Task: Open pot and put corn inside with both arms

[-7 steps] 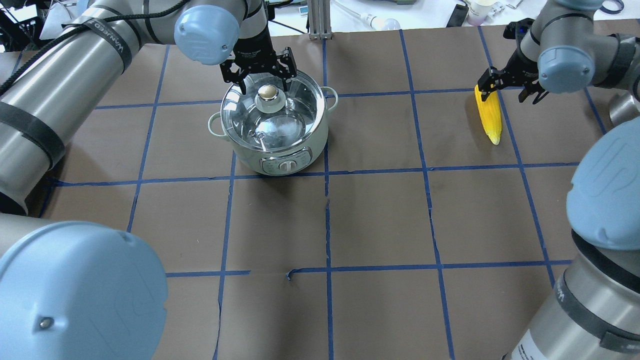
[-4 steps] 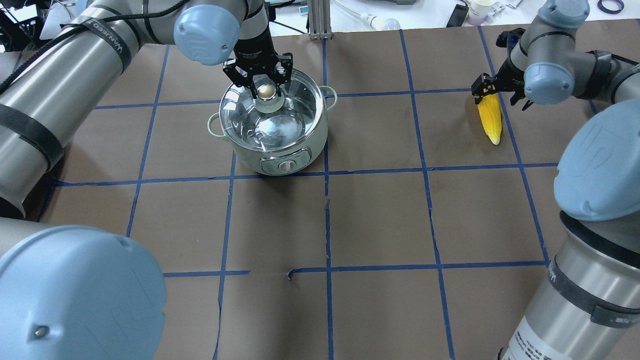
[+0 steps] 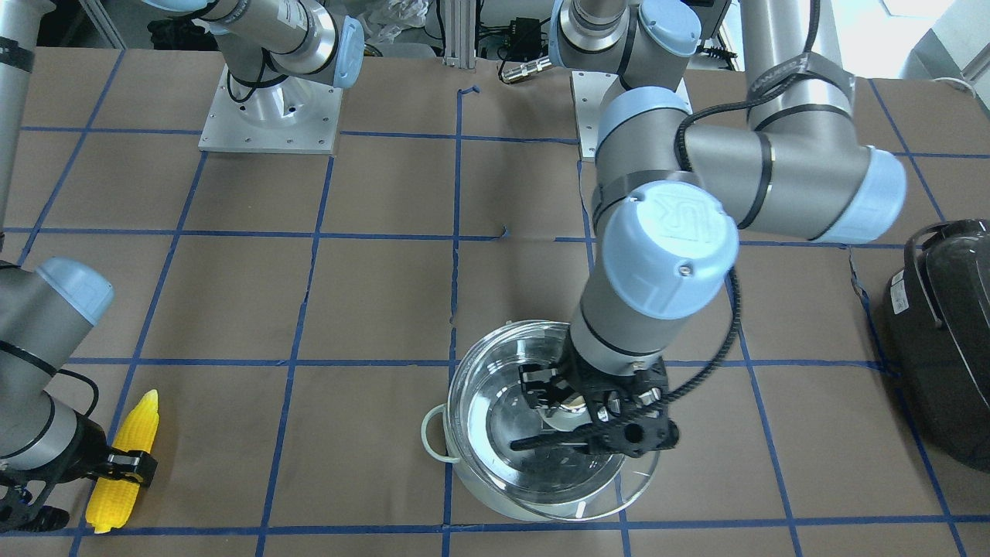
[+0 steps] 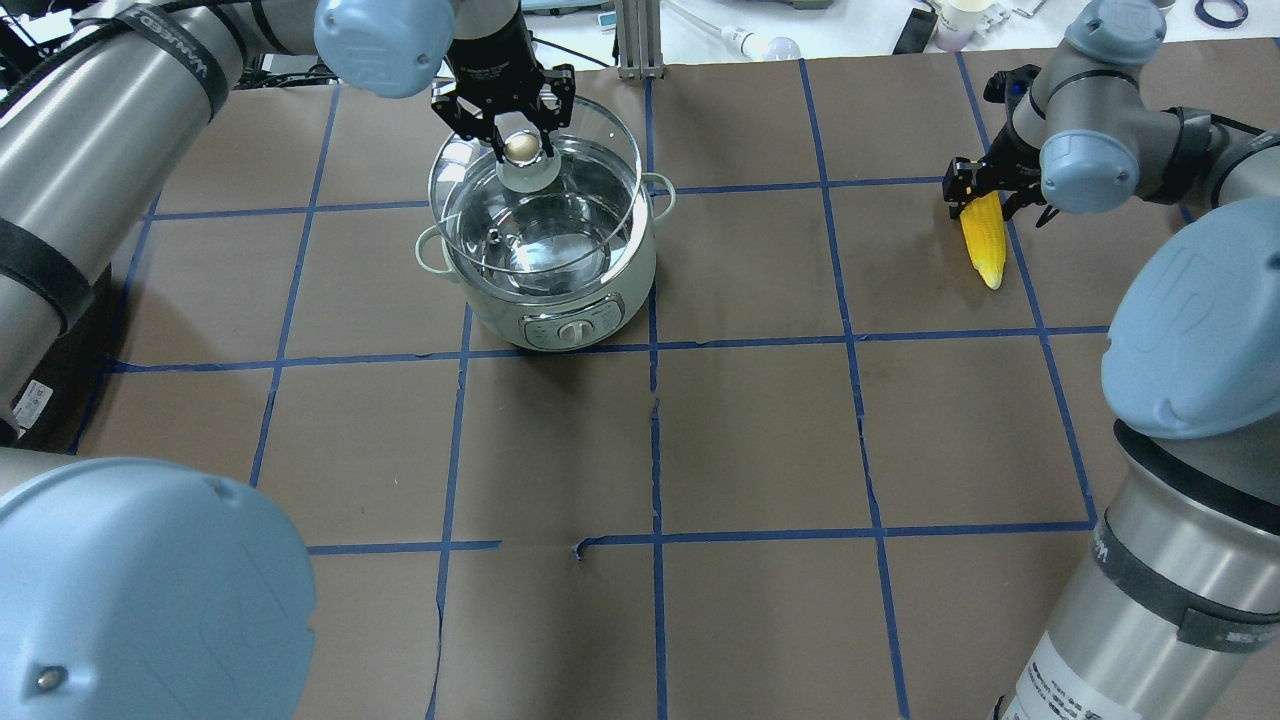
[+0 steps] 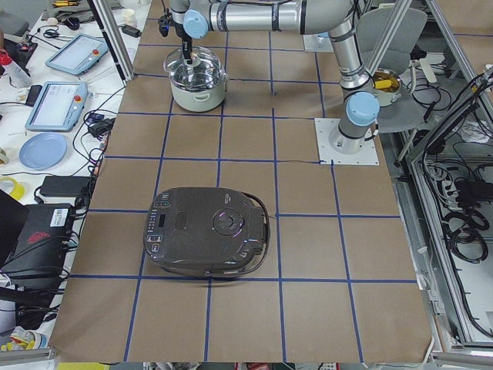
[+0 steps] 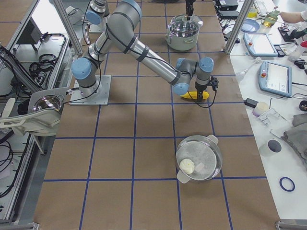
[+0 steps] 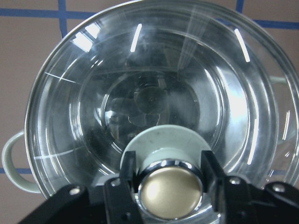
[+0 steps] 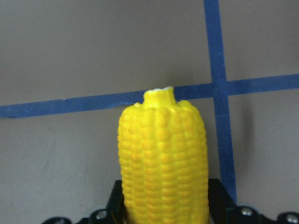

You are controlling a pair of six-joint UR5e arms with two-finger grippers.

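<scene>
The mint-white pot (image 4: 560,290) stands on the table at the far left. My left gripper (image 4: 522,140) is shut on the brass knob (image 7: 170,189) of the glass lid (image 4: 600,135) and holds the lid lifted just above the pot's rim, shifted toward the far side. The yellow corn (image 4: 985,245) lies on the table at the far right. My right gripper (image 4: 990,190) is closing around its thick end, with a finger (image 8: 117,203) on each side but not yet gripping it. The corn also shows in the front view (image 3: 124,464).
A dark grey rounded appliance (image 3: 943,348) sits at the table's end beyond my left arm. A second steel pot (image 6: 199,158) with a pale lump inside stands near the table's other end. Blue tape lines grid the brown tabletop (image 4: 750,430).
My left gripper moved onto the knob, shut on it and raised the lid off the pot toward the far side. My right gripper narrowed around the corn's thick end.
</scene>
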